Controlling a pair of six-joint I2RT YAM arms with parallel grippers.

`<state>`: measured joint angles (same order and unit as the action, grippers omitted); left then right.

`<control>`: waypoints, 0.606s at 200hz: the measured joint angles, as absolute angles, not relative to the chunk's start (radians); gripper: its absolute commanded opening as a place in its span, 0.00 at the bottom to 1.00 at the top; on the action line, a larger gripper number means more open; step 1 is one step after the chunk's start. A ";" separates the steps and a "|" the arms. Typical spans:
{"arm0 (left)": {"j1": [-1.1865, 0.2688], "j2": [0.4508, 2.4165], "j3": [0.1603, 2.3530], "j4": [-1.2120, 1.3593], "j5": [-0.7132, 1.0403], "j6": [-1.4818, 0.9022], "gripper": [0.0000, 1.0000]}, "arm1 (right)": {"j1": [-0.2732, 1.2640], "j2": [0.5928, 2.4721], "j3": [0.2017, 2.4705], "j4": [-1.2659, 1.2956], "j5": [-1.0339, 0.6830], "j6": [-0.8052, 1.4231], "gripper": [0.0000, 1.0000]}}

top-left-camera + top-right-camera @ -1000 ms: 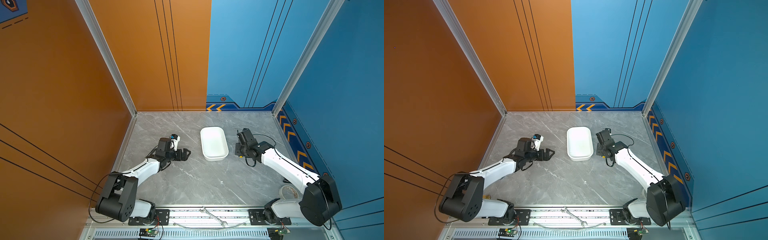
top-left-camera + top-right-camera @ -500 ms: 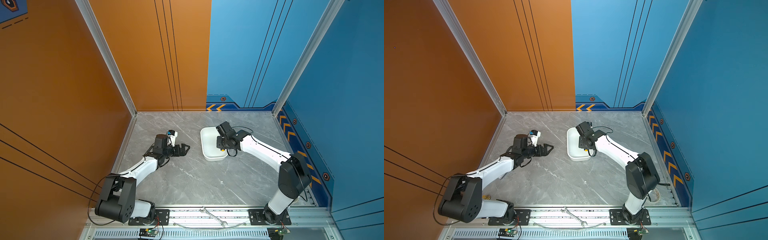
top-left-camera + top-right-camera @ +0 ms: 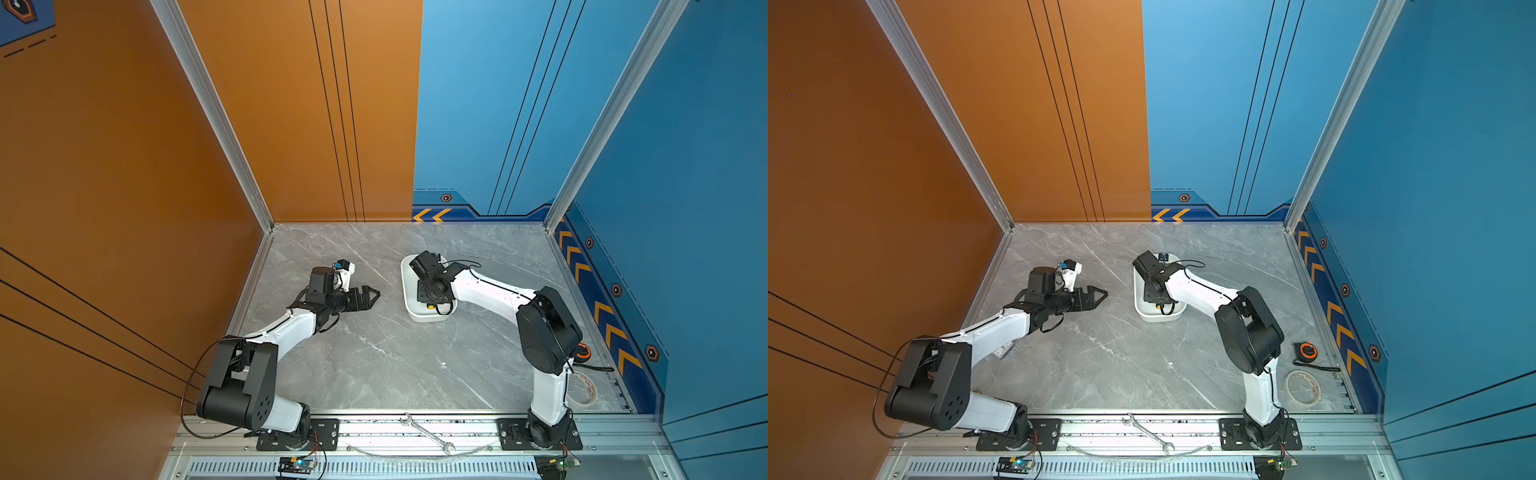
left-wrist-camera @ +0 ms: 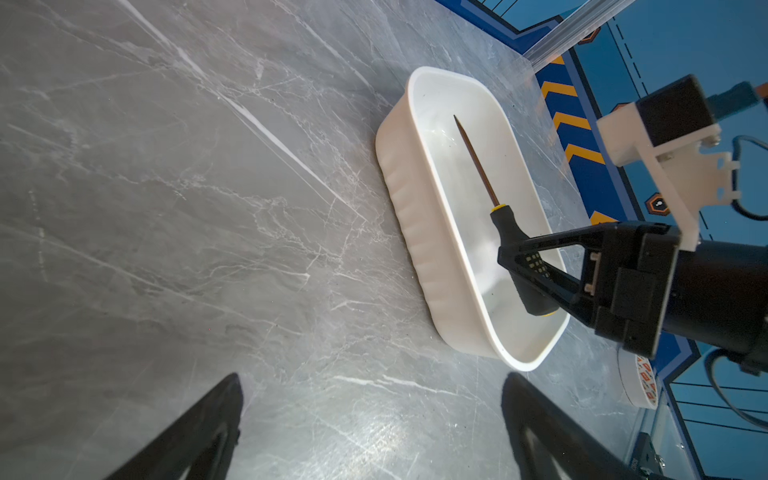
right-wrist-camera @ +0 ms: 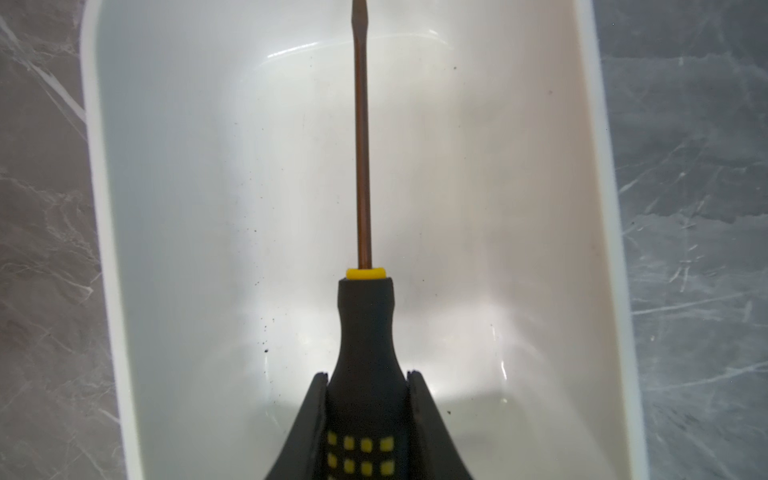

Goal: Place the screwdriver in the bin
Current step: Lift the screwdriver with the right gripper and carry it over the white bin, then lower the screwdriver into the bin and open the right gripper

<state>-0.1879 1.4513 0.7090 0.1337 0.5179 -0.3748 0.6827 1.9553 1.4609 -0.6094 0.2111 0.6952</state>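
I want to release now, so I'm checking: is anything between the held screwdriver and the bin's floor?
Nothing visible. The right gripper is shut on the screwdriver by its handle, with the shaft pointing along the white bin, whose floor below is bare.

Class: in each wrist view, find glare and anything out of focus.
Right wrist view: bright glare patches on the glossy floor of the bin, while the screwdriver handle is out of focus. Left wrist view: a pale sheen on the near tabletop; the left gripper looks dark and soft-edged.
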 measured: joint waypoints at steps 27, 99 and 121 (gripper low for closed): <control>-0.183 1.452 0.711 0.134 0.521 -0.375 0.98 | 0.685 1.982 1.464 -0.610 0.215 0.708 0.00; -0.176 1.453 0.711 0.129 0.526 -0.367 0.98 | 0.685 2.041 1.486 -0.609 0.215 0.703 0.15; -0.170 1.453 0.711 0.129 0.527 -0.364 0.98 | 0.685 2.048 1.486 -0.610 0.215 0.694 0.17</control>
<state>-0.1696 1.4532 0.7113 0.1291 0.5266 -0.3637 0.6846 2.0483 1.4857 -0.6098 0.2150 0.6937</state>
